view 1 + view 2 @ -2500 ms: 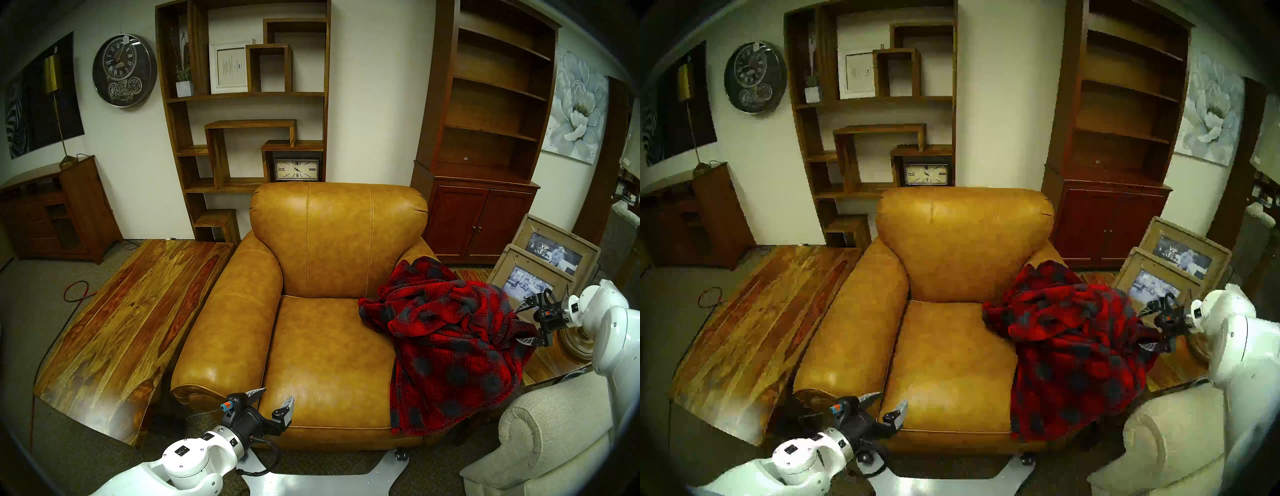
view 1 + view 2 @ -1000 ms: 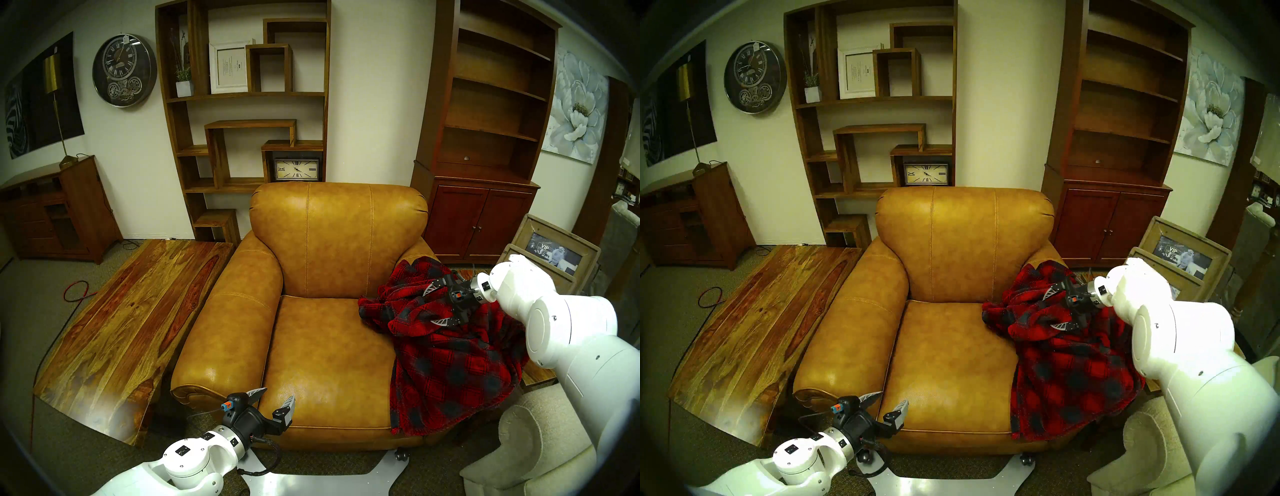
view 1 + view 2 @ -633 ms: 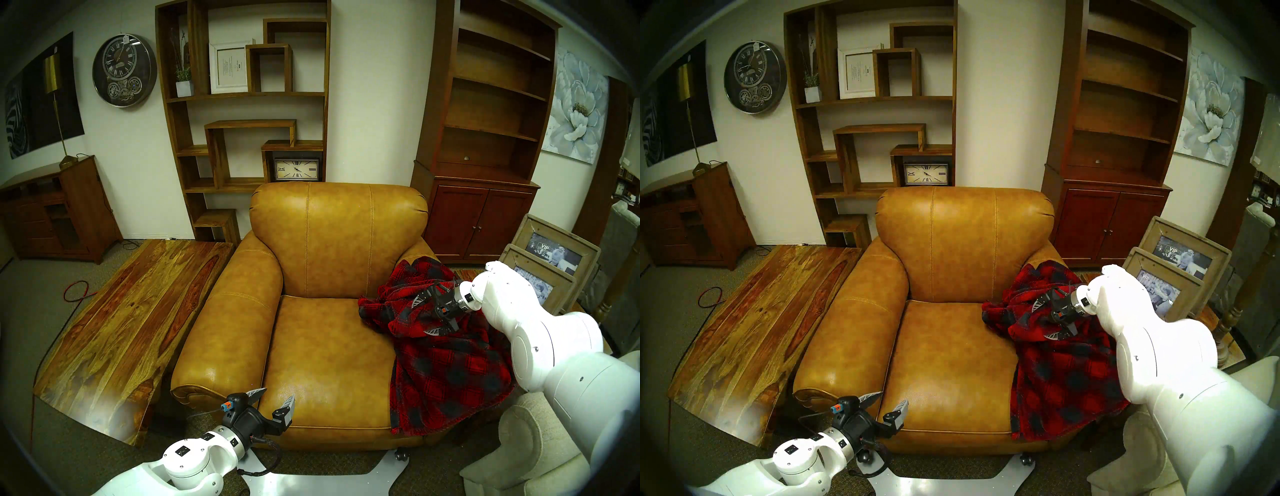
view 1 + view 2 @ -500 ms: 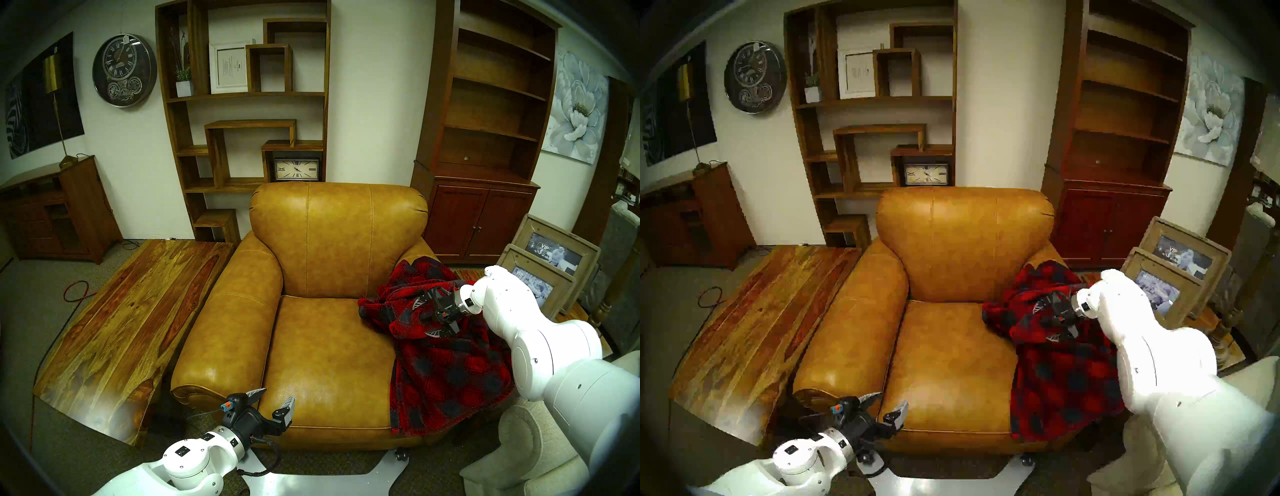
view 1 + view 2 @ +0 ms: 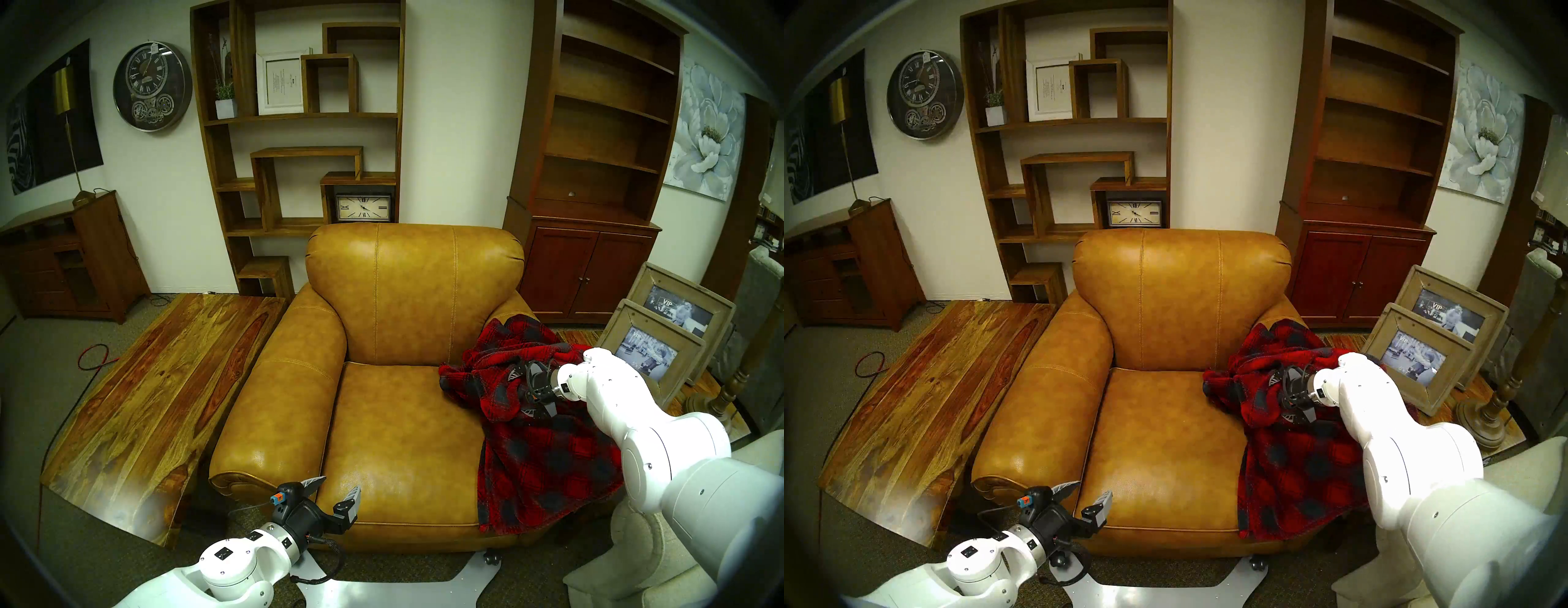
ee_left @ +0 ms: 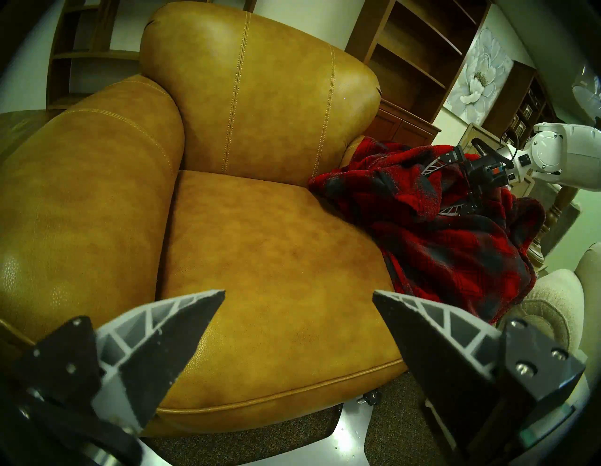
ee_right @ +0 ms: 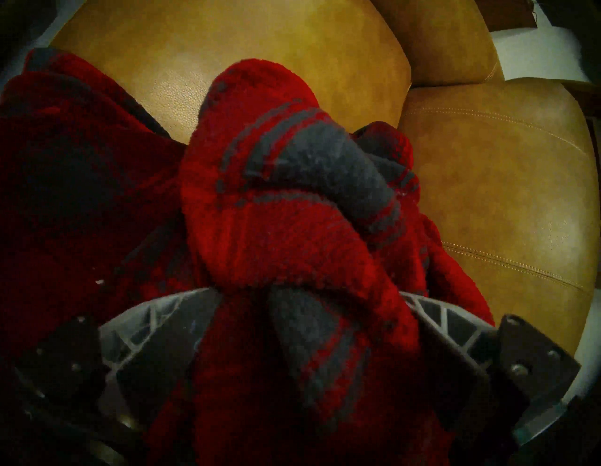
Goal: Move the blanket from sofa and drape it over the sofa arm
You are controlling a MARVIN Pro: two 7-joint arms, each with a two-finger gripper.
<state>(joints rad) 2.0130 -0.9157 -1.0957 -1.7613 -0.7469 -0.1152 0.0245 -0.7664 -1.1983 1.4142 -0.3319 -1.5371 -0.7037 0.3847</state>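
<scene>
Pushing your right gripper, jaws wide apart, into the bunched red-and-grey plaid fleece blanket heaped over the tan leather armchair's right rolled arm and seat edge, you want a thick fold between the fingers before closing.

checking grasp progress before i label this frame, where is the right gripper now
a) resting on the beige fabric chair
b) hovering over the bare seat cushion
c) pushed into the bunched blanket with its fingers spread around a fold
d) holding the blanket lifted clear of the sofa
c: the right gripper sits in the bunched blanket on the sofa, its fingers apart on either side of a fold.
</scene>
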